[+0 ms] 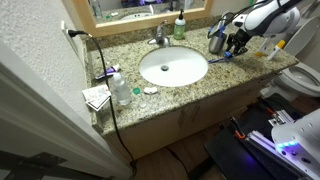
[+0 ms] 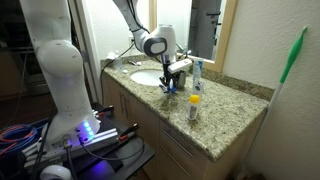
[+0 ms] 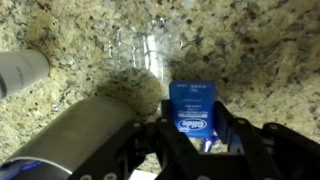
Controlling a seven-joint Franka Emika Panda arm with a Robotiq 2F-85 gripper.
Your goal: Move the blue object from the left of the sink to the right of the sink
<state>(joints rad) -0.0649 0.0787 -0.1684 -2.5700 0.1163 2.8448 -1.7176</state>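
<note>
The sink (image 1: 173, 67) is an oval white basin in a speckled granite countertop, and it also shows in the exterior view from the counter's end (image 2: 148, 76). My gripper (image 1: 232, 44) is over the counter on the sink's right side. In the wrist view the gripper (image 3: 197, 140) is shut on the blue object (image 3: 192, 108), a flat blue package with a white oval logo. The blue object shows below the fingers in both exterior views (image 1: 222, 57) (image 2: 168, 87), low over the granite. I cannot tell whether it touches the counter.
A metal cup (image 1: 216, 40) (image 3: 75, 135) stands right beside the gripper. A chrome faucet (image 1: 160, 37) and a green bottle (image 1: 179, 27) stand behind the sink. A clear bottle stands at the left. A small yellow-capped bottle (image 2: 194, 105) stands further along the counter.
</note>
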